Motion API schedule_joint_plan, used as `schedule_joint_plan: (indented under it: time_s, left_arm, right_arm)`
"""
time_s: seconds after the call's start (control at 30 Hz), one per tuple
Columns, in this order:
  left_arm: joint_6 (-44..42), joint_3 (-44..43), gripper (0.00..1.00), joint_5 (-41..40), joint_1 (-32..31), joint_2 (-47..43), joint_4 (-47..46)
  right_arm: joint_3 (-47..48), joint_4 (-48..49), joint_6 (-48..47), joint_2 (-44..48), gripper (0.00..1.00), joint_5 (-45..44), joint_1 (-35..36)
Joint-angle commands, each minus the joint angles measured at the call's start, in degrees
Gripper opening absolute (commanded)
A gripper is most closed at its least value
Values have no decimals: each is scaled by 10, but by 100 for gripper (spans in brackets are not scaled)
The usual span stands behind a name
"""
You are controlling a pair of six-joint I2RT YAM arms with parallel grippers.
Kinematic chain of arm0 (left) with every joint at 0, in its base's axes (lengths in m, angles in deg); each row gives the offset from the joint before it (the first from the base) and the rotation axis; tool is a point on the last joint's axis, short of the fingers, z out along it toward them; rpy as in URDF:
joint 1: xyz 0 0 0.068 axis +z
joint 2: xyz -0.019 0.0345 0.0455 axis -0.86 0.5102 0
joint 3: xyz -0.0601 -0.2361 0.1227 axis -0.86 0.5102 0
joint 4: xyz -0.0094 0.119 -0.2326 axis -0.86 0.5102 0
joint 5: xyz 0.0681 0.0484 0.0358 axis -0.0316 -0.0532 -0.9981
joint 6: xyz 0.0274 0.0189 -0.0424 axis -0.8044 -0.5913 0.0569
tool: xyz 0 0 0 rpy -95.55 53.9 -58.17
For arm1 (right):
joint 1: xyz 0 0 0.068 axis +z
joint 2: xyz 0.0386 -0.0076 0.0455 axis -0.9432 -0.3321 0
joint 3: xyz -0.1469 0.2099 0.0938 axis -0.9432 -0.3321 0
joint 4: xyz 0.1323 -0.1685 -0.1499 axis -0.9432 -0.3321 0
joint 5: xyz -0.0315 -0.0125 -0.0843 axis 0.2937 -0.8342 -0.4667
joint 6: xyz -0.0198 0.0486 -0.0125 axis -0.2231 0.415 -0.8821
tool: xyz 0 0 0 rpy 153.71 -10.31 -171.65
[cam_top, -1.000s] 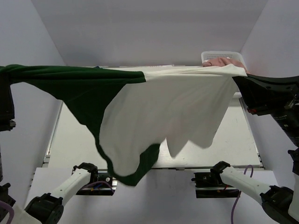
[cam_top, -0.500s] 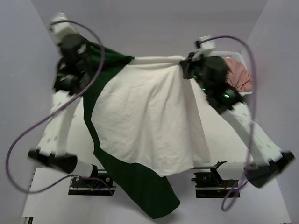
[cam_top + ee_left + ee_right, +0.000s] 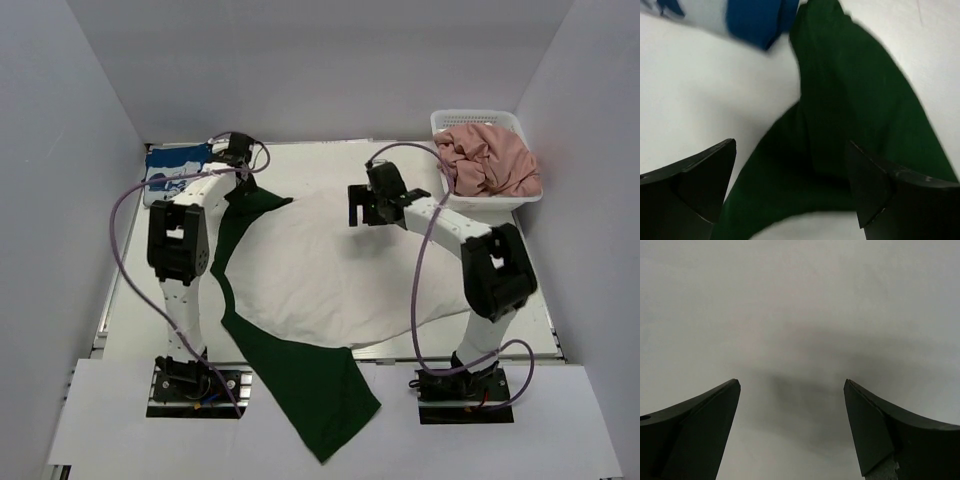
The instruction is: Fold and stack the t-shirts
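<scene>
White cloth t-shirt with dark green sleeves lies spread flat, judged ready for folding, beneath left gripper and right gripper, both wide open and empty. Beyond left: folded blue printed cloth t-shirt. Beyond right: crumpled dusty pink cloth t-shirt in white plastic mesh basket.

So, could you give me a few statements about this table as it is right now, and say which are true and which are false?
1. The white and green t-shirt lies spread out on the table. True.
2. Both tools are clamped on that shirt. False: the left tool and the right tool stand open and grip nothing.
3. The pink t-shirt is bunched up in the basket. True.
4. The blue shirt is in the basket too. False: the blue t-shirt lies at the table's far left corner.
</scene>
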Motion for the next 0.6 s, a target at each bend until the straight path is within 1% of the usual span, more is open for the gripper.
schedule_joint_plan:
  time_s: [0.0, 0.03, 0.07, 0.1, 0.17, 0.23, 0.33, 0.43, 0.5, 0.57]
  left_arm:
    - [25, 89, 100, 62, -7, -160, -58]
    - [25, 118, 100, 73, -7, -202, -98]
    - [25, 167, 100, 97, -12, -220, -110]
    - [25, 188, 100, 107, -12, -235, -118]
    - [33, 240, 100, 143, -12, -265, -125]
    - [38, 285, 100, 158, -12, -271, -125]
    - [38, 329, 100, 175, -12, -279, -125]
    - [38, 364, 100, 181, -12, -279, -125]
    - [38, 371, 100, 181, -18, -279, -130]
    - [38, 371, 100, 181, -18, -258, -135]
  right_arm:
    - [-68, 58, 60, 112, 90, -18, -9]
    - [-94, 57, 68, 132, 90, -37, -13]
    - [-105, 52, 73, 141, 90, -40, -17]
    - [-133, 51, 83, 162, 90, -44, -20]
    - [-149, 43, 89, 176, 90, -46, -25]
    - [-181, 40, 102, 199, 90, -60, -28]
    - [-211, 40, 106, 218, 90, -78, -43]
    - [-226, 50, 104, 219, 90, -66, -51]
    - [-233, 56, 108, 211, 90, -59, -57]
    - [-240, 66, 111, 197, 90, -44, -58]
